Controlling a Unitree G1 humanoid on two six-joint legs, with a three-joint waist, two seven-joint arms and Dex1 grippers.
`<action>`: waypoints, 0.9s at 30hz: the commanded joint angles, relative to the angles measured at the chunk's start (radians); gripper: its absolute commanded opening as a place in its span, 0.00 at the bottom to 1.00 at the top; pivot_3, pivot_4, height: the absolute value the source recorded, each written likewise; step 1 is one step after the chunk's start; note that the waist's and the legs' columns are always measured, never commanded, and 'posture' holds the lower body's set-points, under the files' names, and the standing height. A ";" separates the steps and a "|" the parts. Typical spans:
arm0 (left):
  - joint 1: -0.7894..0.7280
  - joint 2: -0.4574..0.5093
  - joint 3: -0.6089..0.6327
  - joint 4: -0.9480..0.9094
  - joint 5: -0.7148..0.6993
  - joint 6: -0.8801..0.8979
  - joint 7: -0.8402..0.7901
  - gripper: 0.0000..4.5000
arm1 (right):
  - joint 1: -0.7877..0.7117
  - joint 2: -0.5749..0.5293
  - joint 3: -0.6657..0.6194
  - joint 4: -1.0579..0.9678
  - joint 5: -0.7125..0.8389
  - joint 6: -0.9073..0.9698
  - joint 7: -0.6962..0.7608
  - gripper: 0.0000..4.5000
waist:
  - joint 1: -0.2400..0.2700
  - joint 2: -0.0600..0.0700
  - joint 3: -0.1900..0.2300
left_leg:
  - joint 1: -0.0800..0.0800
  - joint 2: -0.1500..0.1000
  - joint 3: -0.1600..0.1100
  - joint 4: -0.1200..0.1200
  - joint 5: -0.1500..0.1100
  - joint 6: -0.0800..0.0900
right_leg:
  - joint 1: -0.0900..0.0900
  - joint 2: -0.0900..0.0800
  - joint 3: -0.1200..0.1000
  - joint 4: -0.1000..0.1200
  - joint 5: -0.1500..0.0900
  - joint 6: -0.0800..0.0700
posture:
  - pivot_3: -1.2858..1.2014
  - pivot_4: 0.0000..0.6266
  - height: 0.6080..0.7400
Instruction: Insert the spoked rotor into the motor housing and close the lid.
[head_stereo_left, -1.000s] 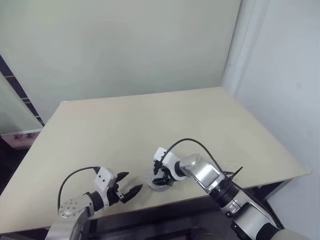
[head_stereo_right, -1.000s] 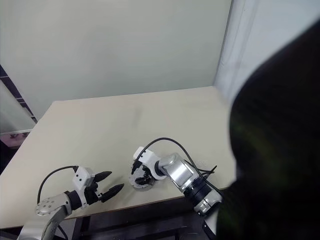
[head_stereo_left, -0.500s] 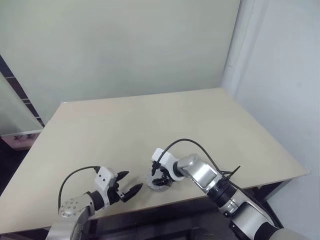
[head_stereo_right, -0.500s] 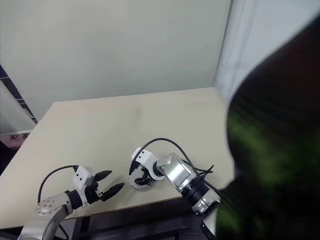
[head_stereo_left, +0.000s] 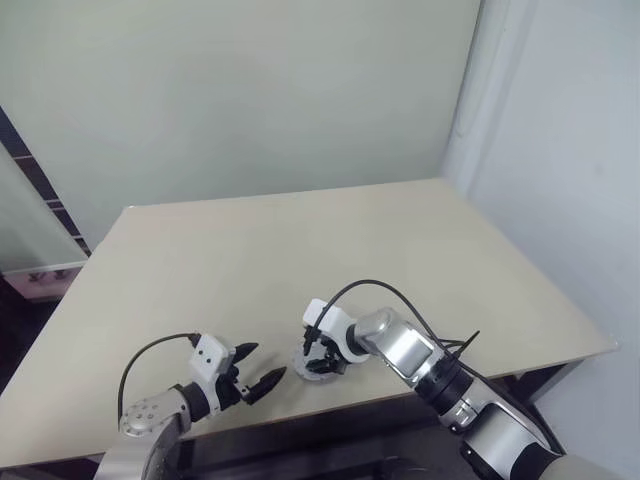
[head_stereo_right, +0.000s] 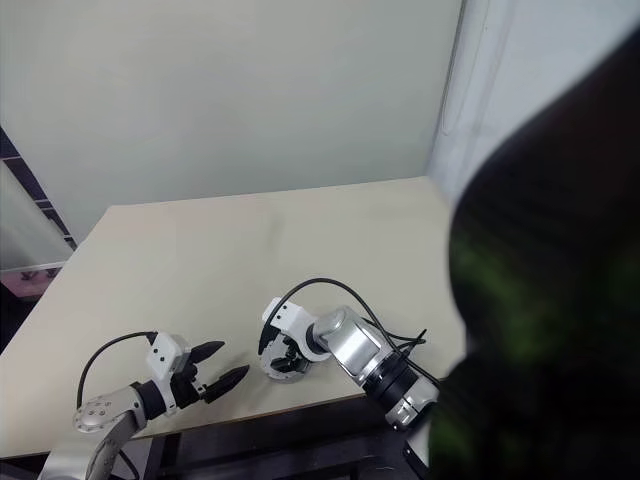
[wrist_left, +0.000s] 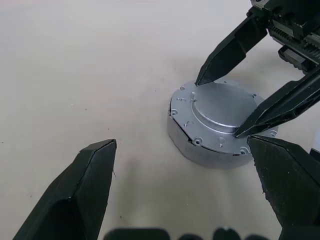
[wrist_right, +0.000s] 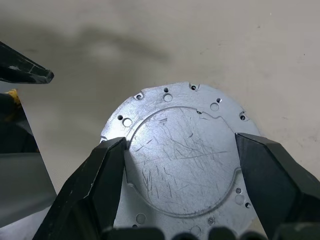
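The motor housing (wrist_left: 196, 150) is a low silver round can standing near the table's front edge. The lid (wrist_left: 220, 102), a scratched silver plate with a raised round centre, lies flat on top of it. The spoked rotor is hidden. My right gripper (head_stereo_left: 322, 358) points down over the housing, its two black fingertips (wrist_left: 200, 80) set against opposite edges of the lid's raised centre (wrist_right: 180, 150). My left gripper (head_stereo_left: 258, 365) hovers a little to the left of the housing, open and holding nothing, its fingers (wrist_left: 95, 170) wide apart and aimed at the can.
The beige table (head_stereo_left: 300, 240) stretches away behind the housing. Its front edge (head_stereo_left: 300, 415) runs just below both grippers. A pale wall (head_stereo_left: 560, 200) stands along the right side. A dark blur (head_stereo_right: 560, 300) covers the right of the right eye view.
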 joint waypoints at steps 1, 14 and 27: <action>-0.009 0.015 0.014 -0.032 -0.016 0.015 -0.001 1.00 | 0.019 0.001 0.006 0.053 -0.001 0.027 -0.005 0.72 | 0.000 0.000 0.000 | 0.000 0.000 0.000 0.000 0.000 0.000 | 0.000 0.000 0.000 0.000 0.000 0.000 | 0.52 0.00 1.00; 0.007 0.037 -0.032 -0.023 0.025 0.056 -0.003 1.00 | 0.014 0.037 -0.036 0.091 0.007 0.057 -0.040 0.72 | -0.002 0.001 0.001 | 0.000 0.001 -0.001 0.000 0.000 0.000 | 0.000 0.000 -0.002 0.000 0.000 0.000 | 0.52 0.00 1.00; -0.001 0.034 -0.047 -0.013 0.031 0.017 -0.022 1.00 | 0.021 0.010 0.013 0.075 -0.009 0.056 -0.035 0.72 | -0.002 0.001 0.001 | 0.000 0.002 0.000 0.000 0.000 0.000 | -0.001 0.000 -0.002 0.000 0.000 0.000 | 0.52 0.00 1.00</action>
